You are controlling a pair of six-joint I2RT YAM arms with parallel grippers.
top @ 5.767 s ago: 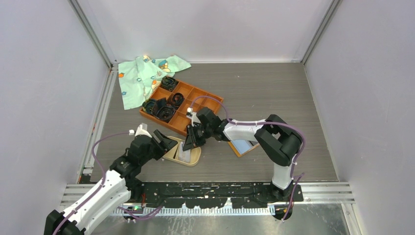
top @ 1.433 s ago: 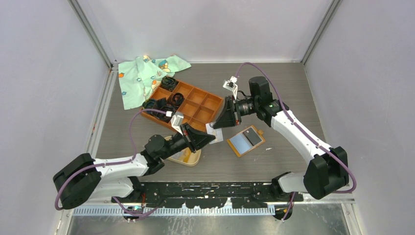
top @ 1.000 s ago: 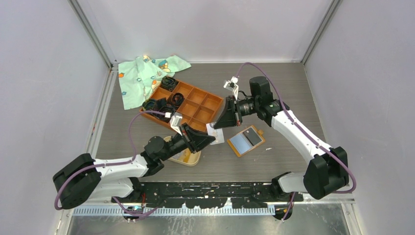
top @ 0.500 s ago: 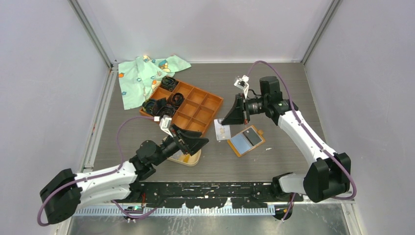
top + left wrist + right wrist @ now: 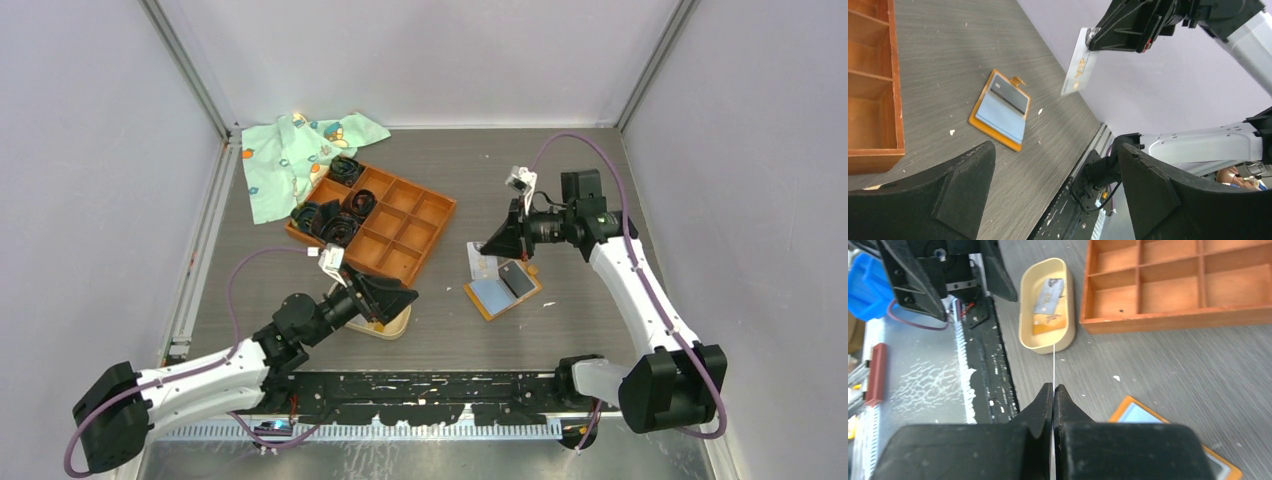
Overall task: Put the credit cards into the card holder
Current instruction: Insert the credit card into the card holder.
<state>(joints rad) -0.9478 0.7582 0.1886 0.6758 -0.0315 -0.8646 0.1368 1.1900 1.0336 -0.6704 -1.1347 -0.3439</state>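
Pinching one credit card (image 5: 1078, 67) edge-on, the right tool (image 5: 1053, 390) hangs above the tabletop (image 5: 500, 160); ahead of it, one card holder (image 5: 1024, 300) contains two more cards (image 5: 1049, 297). Left tool (image 5: 1055, 150) gapes wide.

left end effector (image 5: 1055, 197): raised, spread wide | right end effector (image 5: 1053, 390): raised, apparently clamped shut
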